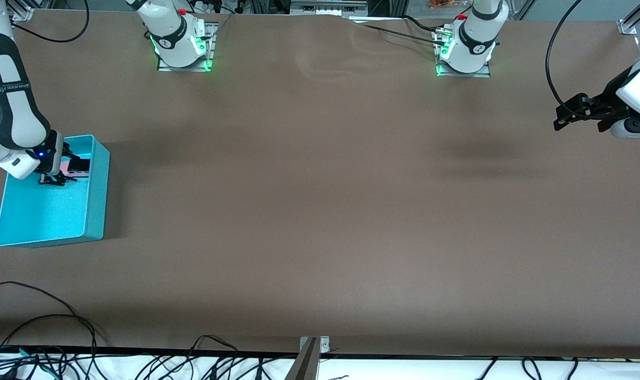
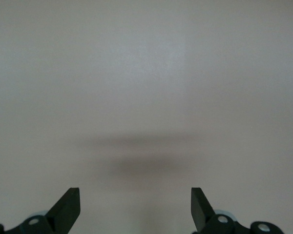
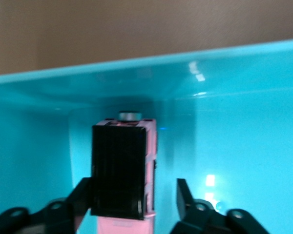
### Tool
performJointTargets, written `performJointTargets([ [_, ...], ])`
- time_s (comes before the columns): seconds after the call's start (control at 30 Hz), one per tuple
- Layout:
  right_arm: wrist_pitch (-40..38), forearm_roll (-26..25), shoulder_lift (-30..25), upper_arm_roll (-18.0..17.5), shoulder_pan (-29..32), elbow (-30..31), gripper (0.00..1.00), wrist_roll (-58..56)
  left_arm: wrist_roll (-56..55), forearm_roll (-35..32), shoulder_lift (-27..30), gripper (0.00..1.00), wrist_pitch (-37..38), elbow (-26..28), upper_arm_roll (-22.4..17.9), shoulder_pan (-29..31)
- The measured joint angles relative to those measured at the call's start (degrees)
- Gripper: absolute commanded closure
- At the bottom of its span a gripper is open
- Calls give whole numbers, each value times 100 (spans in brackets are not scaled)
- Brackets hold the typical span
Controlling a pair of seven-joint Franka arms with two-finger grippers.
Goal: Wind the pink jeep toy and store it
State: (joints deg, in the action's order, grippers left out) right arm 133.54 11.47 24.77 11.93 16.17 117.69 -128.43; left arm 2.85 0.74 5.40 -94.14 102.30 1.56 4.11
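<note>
The pink jeep toy [image 1: 79, 167], black roof and pink body, is inside the teal bin [image 1: 98, 190] at the right arm's end of the table. My right gripper [image 1: 69, 169] reaches down into the bin around it. In the right wrist view the pink jeep toy [image 3: 119, 165] stands between the open jaws of the right gripper [image 3: 133, 184]. One finger is close against it and the other finger [image 3: 183, 192] stands clearly apart. My left gripper [image 1: 562, 119] waits open above the table at the left arm's end. In its wrist view the left gripper [image 2: 135, 192] holds nothing.
The teal bin's wall [image 3: 234, 122] rises close around the right gripper. The brown table [image 1: 320, 184] stretches bare between the arms. Cables [image 1: 45, 338] lie along the table's edge nearest the front camera.
</note>
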Motion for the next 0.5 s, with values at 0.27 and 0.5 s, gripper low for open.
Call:
performJointTargets([
  [0.27,-17,70,-519,-299,2,-102,0,178,0,0,0,0,0,-1,0,4],
  [0.5,-399,76,-1345,-672,2,-85,0,1262,0,0,0,0,0,-1,-1,7],
])
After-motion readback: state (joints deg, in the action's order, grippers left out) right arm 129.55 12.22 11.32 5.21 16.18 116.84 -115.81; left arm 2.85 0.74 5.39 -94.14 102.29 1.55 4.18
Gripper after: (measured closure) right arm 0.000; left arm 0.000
